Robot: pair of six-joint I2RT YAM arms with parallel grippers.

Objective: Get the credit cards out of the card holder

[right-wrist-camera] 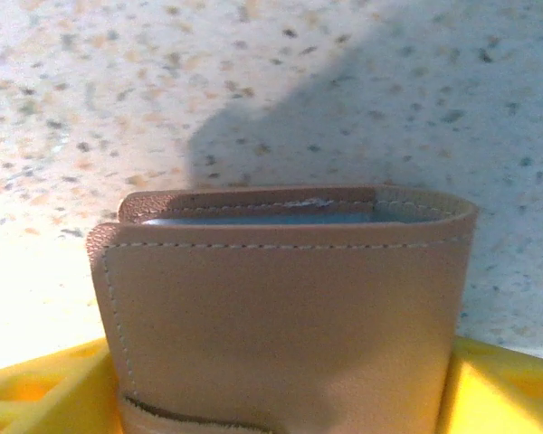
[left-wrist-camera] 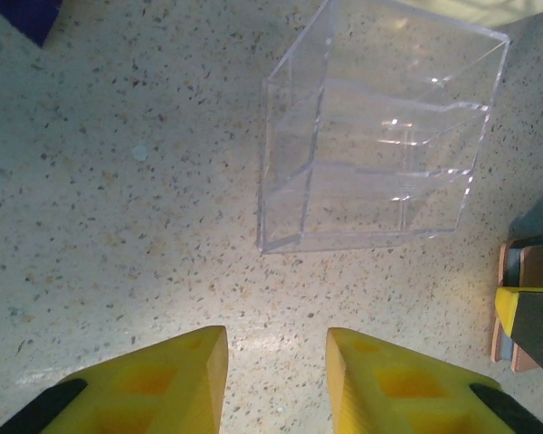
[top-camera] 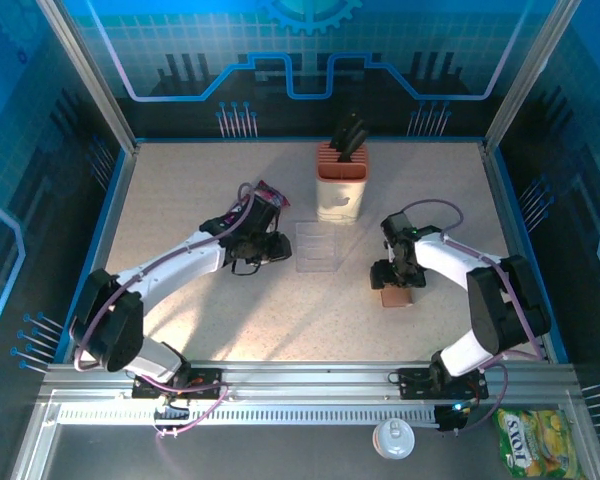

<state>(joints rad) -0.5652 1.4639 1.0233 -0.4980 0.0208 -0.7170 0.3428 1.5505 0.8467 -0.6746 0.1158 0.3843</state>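
With the right gripper (right-wrist-camera: 279, 402) closing on the closed card holder (right-wrist-camera: 285, 307), which sits between its fingers, and the left gripper (left-wrist-camera: 276, 362) released over bare table, the credit cards appear unextracted, so opening and removal remain.

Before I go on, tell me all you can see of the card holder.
The card holder is a small tan-brown leather wallet, pale stitching along its edges, folded shut. Something grey-blue shows in the slit at its far edge; lining or card, I cannot tell. It sits at the speckled table, between the right gripper's yellow fingers.
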